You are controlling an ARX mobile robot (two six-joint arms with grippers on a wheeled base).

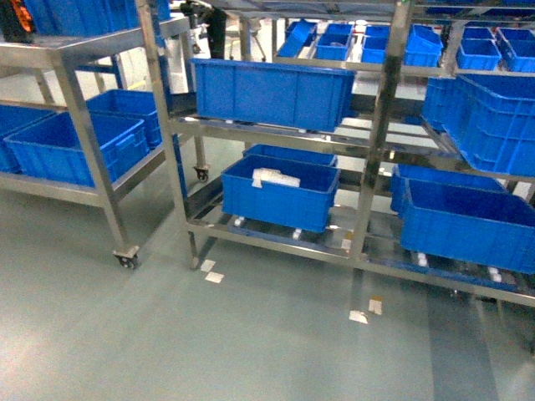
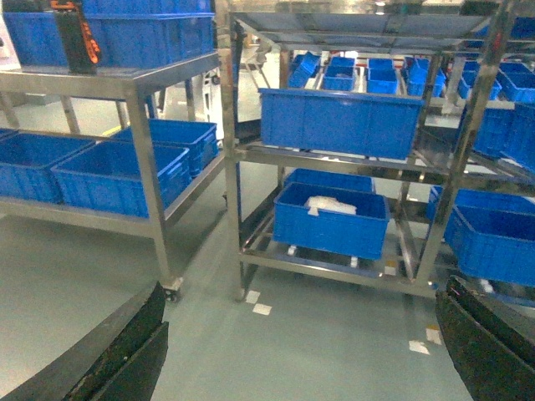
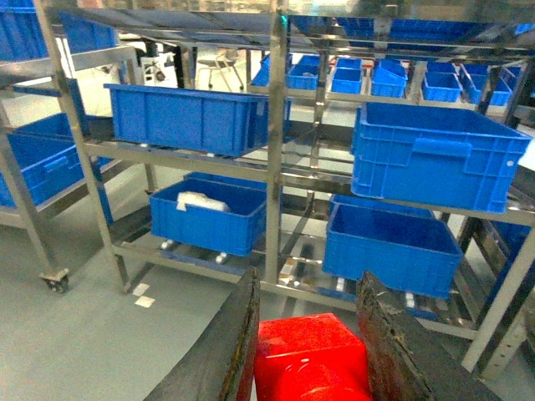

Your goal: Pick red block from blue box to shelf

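Observation:
The red block shows only in the right wrist view, glossy and cube-shaped, clamped between the two dark fingers of my right gripper. It hangs over the floor, a short way in front of the shelf, a tall stainless-steel rack. The same shelf fills the head view and the left wrist view. My left gripper stands wide open over bare floor with nothing between its fingers. Neither gripper appears in the head view. Blue boxes are in view.
Blue ribbed crates sit on every tier; a lower one holds something white. A second steel rack on castors stands at the left. Green floor with white tape marks lies before the racks.

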